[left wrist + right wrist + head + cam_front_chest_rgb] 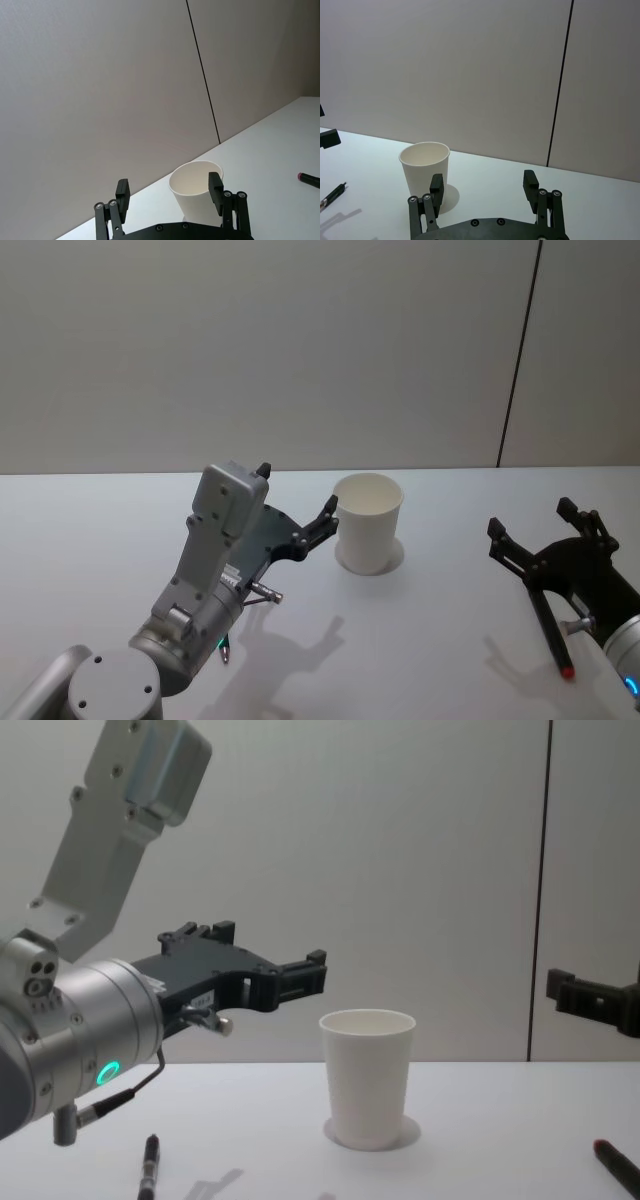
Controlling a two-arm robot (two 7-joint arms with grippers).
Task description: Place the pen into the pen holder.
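The pen holder, a white paper cup [368, 522] [367, 1075] [195, 200] [422, 170], stands upright at the middle of the table. My left gripper [297, 488] [265, 955] [169, 189] hovers open just left of the cup at rim height, holding nothing. My right gripper [530, 518] [483, 181] [590, 998] hangs open well to the cup's right, also holding nothing. A black pen with a red end [555, 635] [615, 1165] [307, 179] lies on the table beneath the right gripper. A second dark pen [225, 648] [150, 1165] [332, 195] lies under the left arm.
The white table [90, 540] ends at a grey wall [300, 340] with a dark vertical seam [520, 350] behind the cup's right side. Bare table lies in front of the cup and between the two arms.
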